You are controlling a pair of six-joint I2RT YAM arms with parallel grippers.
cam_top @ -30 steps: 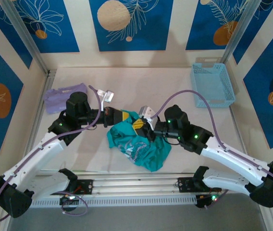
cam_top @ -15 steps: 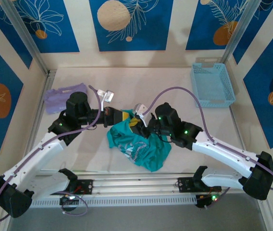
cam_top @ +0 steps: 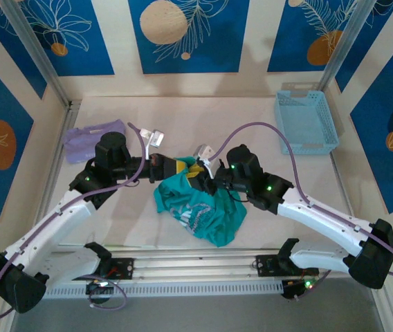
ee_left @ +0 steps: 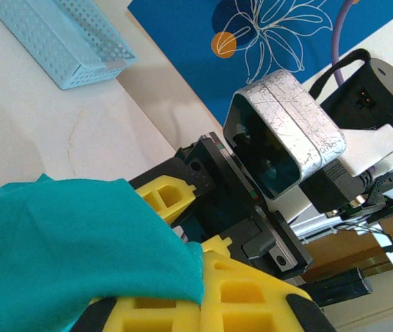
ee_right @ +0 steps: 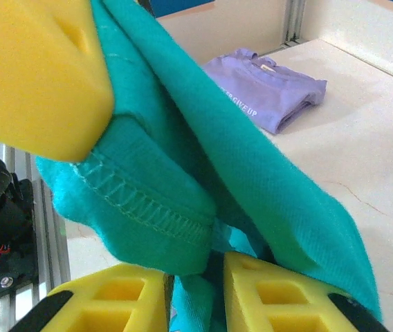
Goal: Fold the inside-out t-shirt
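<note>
1. Teal t-shirt (cam_top: 200,211) lies crumpled at the middle of the table (cam_top: 252,117), its upper edge raised where both claws meet.
2. Left claw (cam_top: 179,166): clamped together on that edge.
3. Right claw (ee_right: 193,294): fingers slightly apart, cloth in the gap; cannot tell whether it grips.

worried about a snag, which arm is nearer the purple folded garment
Left. The left arm sits just beside the purple garment; the right arm is beyond the teal t-shirt.
</note>
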